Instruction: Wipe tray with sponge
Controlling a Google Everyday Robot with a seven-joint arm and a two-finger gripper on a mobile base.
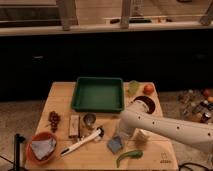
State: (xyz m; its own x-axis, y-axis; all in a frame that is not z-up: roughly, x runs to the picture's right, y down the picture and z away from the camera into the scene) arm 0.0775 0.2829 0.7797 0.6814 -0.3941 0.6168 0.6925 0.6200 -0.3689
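A green tray (98, 93) sits at the back middle of the wooden table (60, 97). A blue-grey sponge (115, 144) lies flat on the table near the front, well in front of the tray. My white arm reaches in from the right. Its gripper (124, 135) hangs down just right of and above the sponge, close to it. The arm's wrist hides much of the gripper.
A white brush (82, 141), a metal cup (89, 120), a wooden block (74, 126) and dark grapes (54, 120) lie left of the sponge. A red bowl with a cloth (42, 148) is front left. A green chili (129, 155) lies in front. A yellow cup (133, 88), an orange fruit (148, 89) and a dark bowl (145, 104) are back right.
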